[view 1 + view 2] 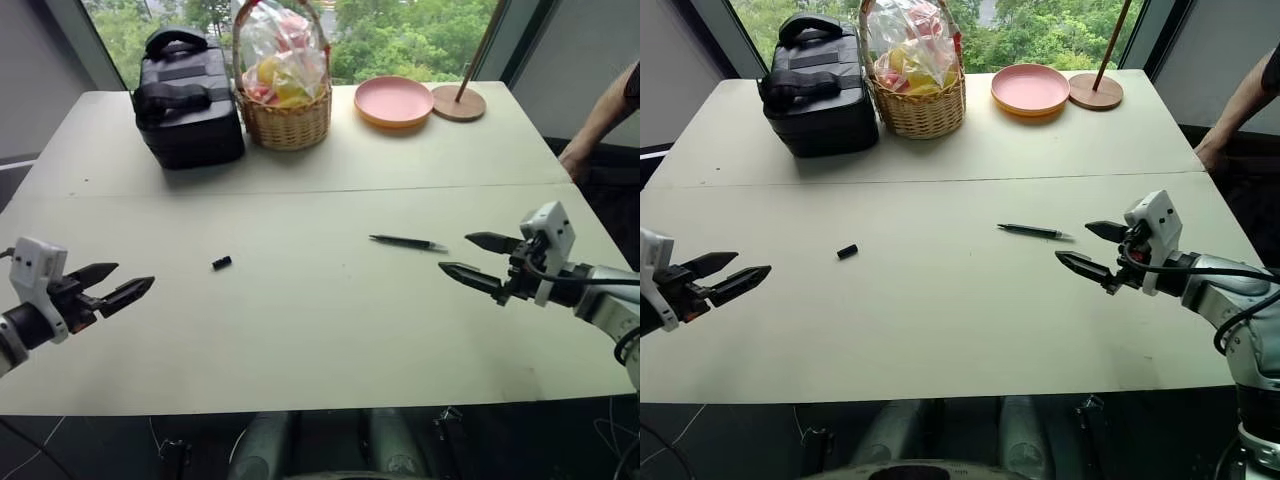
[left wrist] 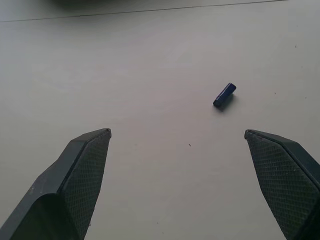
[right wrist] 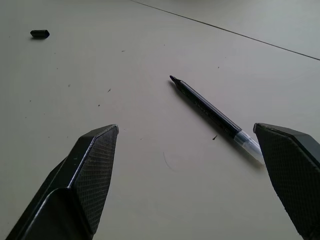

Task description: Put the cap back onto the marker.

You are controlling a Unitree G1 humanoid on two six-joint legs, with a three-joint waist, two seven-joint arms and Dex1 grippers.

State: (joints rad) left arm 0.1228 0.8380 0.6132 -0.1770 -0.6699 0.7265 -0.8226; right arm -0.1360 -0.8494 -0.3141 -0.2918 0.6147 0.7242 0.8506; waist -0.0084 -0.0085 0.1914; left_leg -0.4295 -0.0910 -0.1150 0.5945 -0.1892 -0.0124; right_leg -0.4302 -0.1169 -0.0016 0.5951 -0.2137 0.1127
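Nothing done yet: tiny black cylindrical cap (image 1: 222,263) and thin dark marker (image 1: 405,241) lie well apart on the table; left gripper (image 1: 125,284) and right gripper (image 1: 478,259) are spread wide, nothing grasped. Both pickups and capping remain.

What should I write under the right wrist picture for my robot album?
Open right end effector hovers over the table, facing the uncapped marker, with the cap lying far off.
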